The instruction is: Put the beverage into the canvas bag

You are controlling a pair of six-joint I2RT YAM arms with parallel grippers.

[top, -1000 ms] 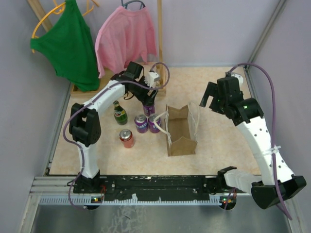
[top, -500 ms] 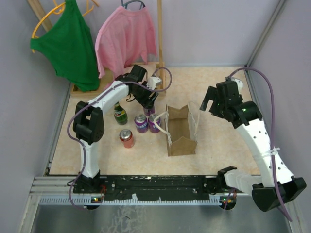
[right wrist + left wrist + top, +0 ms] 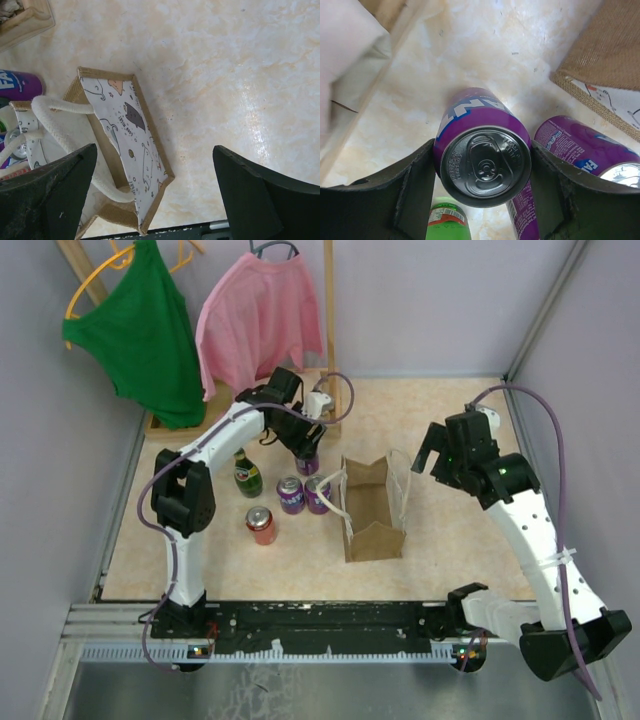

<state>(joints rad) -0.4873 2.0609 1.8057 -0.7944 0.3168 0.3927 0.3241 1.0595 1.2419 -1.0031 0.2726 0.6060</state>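
Observation:
My left gripper (image 3: 305, 454) is shut on an upright purple can (image 3: 307, 464) just left of the far end of the canvas bag (image 3: 372, 508). In the left wrist view both fingers (image 3: 415, 185) press the sides of this can (image 3: 482, 150), whose silver top faces the camera. The tan bag stands open with pale rope handles (image 3: 335, 495). My right gripper (image 3: 432, 452) is open and empty, hovering by the bag's far right side. In the right wrist view the bag's printed lining (image 3: 132, 145) lies below the open gripper (image 3: 152, 155).
Two more purple cans (image 3: 290, 494) (image 3: 318, 494), a red can (image 3: 261, 525) and a green bottle (image 3: 247, 473) stand left of the bag. A wooden rack base (image 3: 180, 422) with a green shirt (image 3: 145, 335) and a pink shirt (image 3: 258, 325) is behind.
The left arm's elbow barely moved and its gripper settled around the far purple can. The right gripper drifted a little toward the bag.

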